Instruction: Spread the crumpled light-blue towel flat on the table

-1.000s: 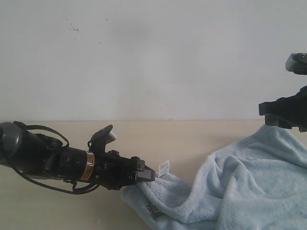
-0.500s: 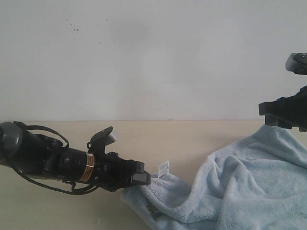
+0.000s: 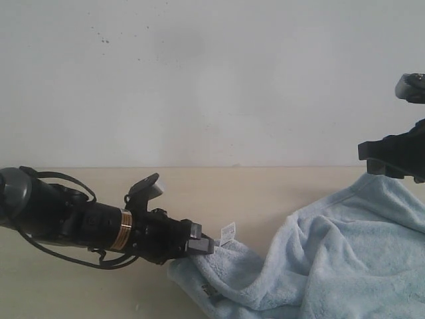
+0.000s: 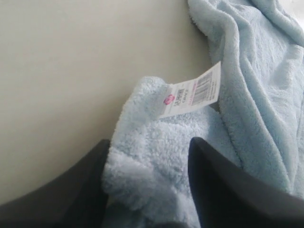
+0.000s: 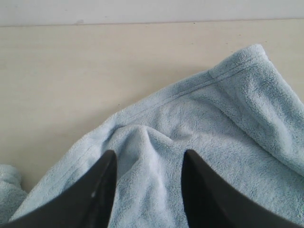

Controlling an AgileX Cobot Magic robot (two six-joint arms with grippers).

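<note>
The pale-blue towel [image 3: 332, 252] lies rumpled on the beige table [image 3: 265, 193] at the right, one corner reaching left with a white tag [image 3: 227, 233]. My left gripper [image 3: 202, 246] sits low at that corner. In the left wrist view its fingers stand apart around the fluffy corner [image 4: 156, 161], just below the tag [image 4: 192, 92]; the cloth fills the gap [image 4: 149, 141]. My right gripper [image 3: 372, 163] hovers well above the towel. Its jaws [image 5: 149, 153] are open over a ridge of towel [image 5: 199, 123], whose hemmed corner [image 5: 251, 54] lies flat.
A white wall [image 3: 212, 80] rises behind the table's back edge. Bare tabletop [image 5: 71, 71] stretches left of and behind the towel. The left arm's black body and cables [image 3: 60, 219] lie low over the table at the left.
My left gripper drew back slightly, then pushed forward onto the towel corner again. The towel and the right arm have not moved.
</note>
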